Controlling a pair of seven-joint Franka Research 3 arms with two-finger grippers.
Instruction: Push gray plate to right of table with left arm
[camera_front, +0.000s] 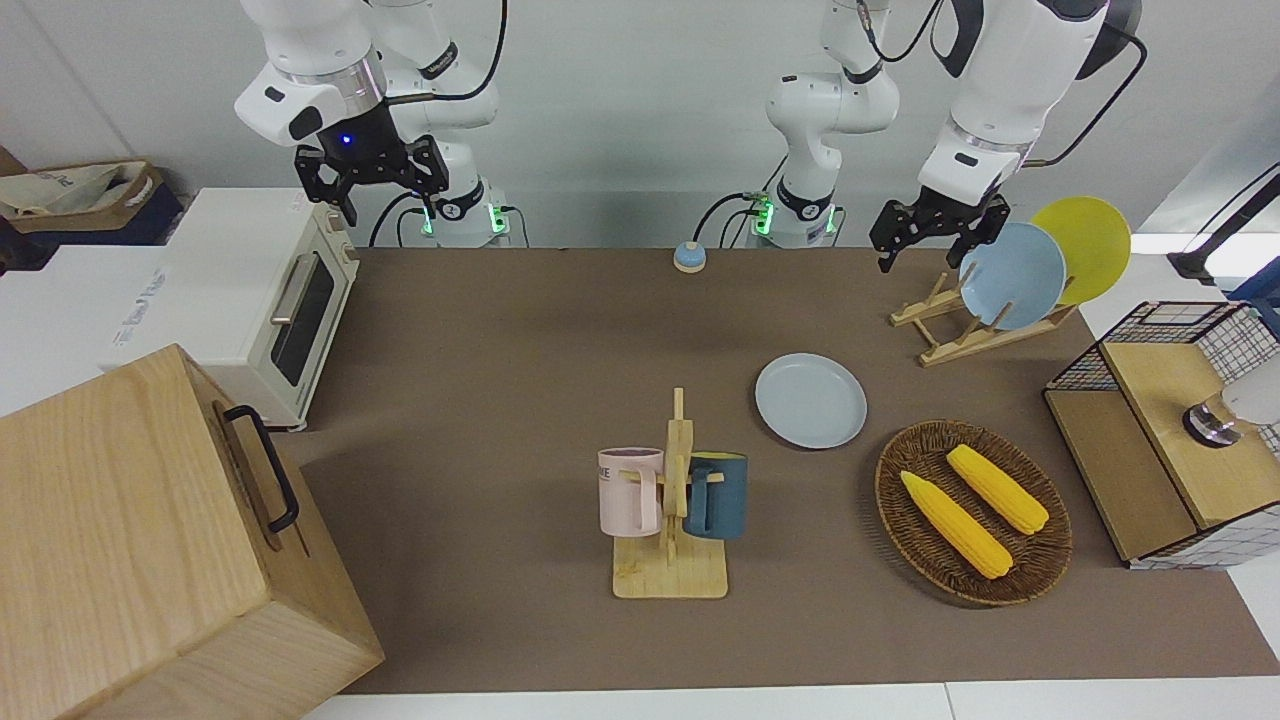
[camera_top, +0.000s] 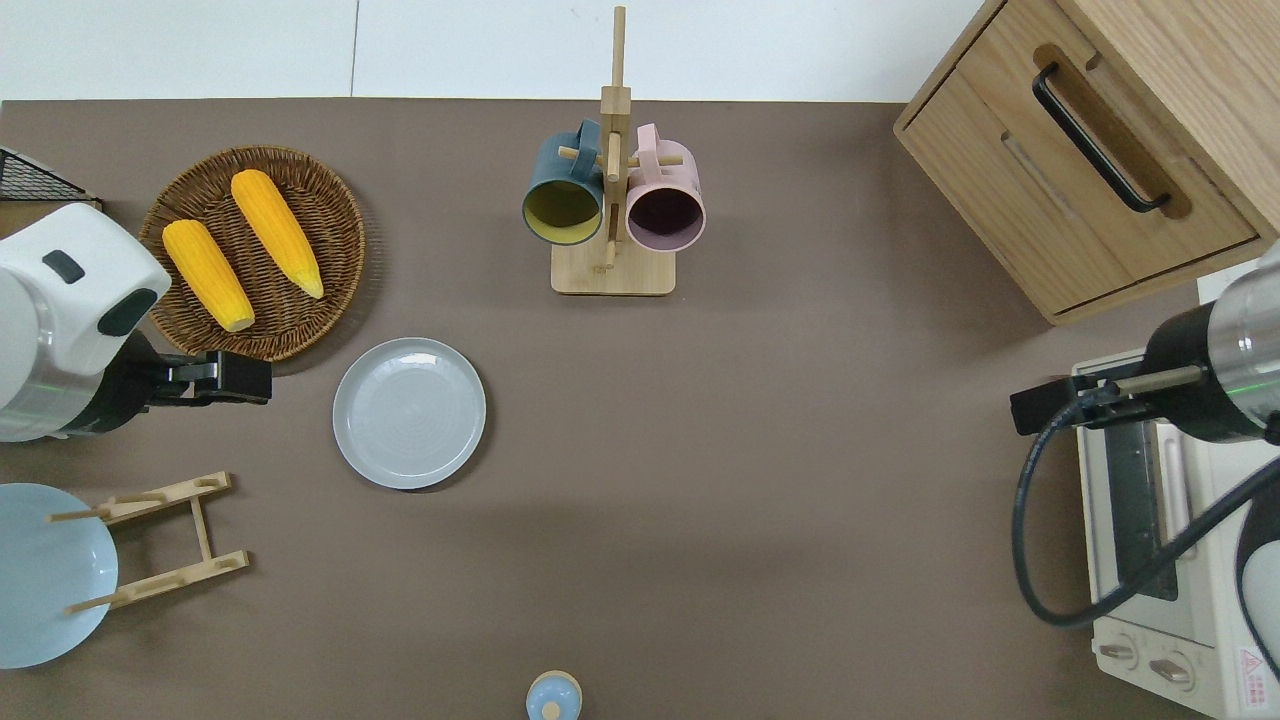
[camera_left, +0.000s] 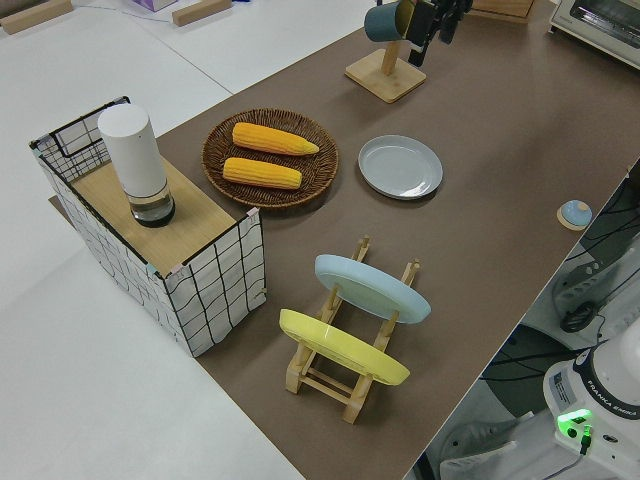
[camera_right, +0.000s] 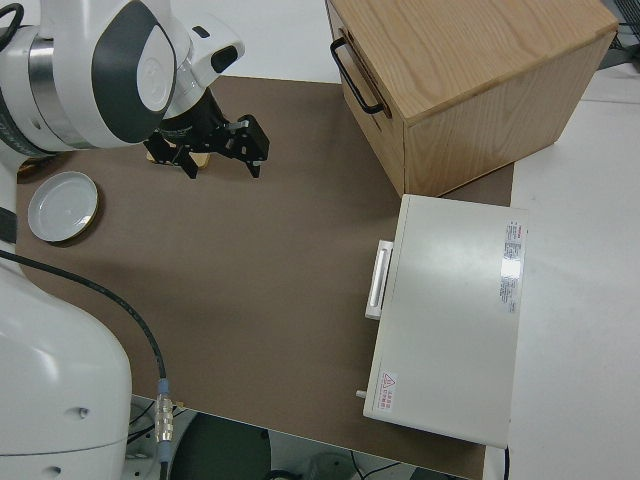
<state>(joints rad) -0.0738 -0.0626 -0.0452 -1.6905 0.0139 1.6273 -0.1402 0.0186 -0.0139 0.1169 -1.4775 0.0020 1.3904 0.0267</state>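
Between the corn basket (camera_top: 252, 251) and the mug stand (camera_top: 612, 268), the gray plate (camera_top: 409, 412) lies flat on the table (camera_top: 760, 450) — stiff, light, likely slippery, best pushed at its rim. Left gripper (camera_top: 232, 378) hovers empty, fingers wide open; right arm parked.

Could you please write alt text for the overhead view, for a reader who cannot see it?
A gray plate lies flat on the brown table, with the left arm's tool raised beside it, toward the left arm's end. Farther from the robots are a wicker basket holding two corn cobs and a mug rack.
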